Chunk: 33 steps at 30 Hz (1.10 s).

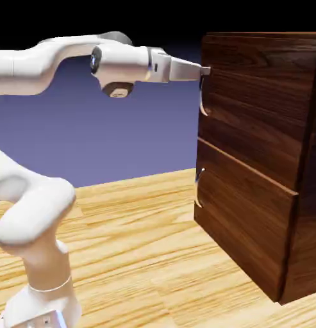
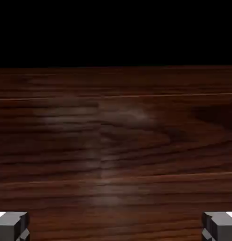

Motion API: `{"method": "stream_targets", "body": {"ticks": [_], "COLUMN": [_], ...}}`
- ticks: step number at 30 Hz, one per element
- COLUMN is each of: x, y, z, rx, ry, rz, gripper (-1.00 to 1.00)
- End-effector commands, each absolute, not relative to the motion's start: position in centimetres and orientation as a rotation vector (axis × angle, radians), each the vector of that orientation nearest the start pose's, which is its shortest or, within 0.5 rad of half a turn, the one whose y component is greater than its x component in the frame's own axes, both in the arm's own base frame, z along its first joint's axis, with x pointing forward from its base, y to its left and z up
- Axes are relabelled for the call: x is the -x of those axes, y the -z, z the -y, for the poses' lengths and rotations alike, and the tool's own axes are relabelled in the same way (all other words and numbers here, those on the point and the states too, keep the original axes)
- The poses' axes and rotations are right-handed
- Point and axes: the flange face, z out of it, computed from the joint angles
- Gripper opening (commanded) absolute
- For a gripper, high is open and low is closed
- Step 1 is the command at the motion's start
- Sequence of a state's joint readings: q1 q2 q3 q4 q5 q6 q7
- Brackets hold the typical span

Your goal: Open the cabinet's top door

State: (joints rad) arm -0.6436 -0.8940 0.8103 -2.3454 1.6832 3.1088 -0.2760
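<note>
While its fingers spread, the pincer (image 1: 204, 71) meets the top door (image 1: 256, 109).

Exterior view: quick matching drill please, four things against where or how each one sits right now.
Things:
1. tool
2. top door
3. lower handle
4. table

States:
A. light wood, under the cabinet
B. at the upper handle's top end
C. flush with the front, closed
D. silver, on the bottom panel

Pairs: 1-B, 2-C, 3-D, 4-A

In the hand view the fingertips sit wide apart.
</note>
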Motion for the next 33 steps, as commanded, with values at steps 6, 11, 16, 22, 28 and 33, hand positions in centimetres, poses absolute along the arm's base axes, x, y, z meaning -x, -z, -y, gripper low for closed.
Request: {"method": "stream_targets", "body": {"ticks": [6, 11, 16, 22, 28, 33], "x": [-36.8, -37.9, -39.4, -41.2, -46.2, -43.0], "y": [-64.3, -62.1, -59.0, -55.0, -55.0, -55.0], "z": [-13.5, -16.7, -19.9, -22.8, -22.6, -21.5], "rx": [1.763, 1.746, 1.744, 1.757, 1.757, 1.762], "ry": [1.776, 1.794, 1.797, 1.786, 1.786, 1.737], "rz": [-0.812, -0.789, -0.774, -0.769, -0.769, -0.694], "gripper": [0.0, 0.0, 0.0, 0.0, -1.0, -1.0]}}
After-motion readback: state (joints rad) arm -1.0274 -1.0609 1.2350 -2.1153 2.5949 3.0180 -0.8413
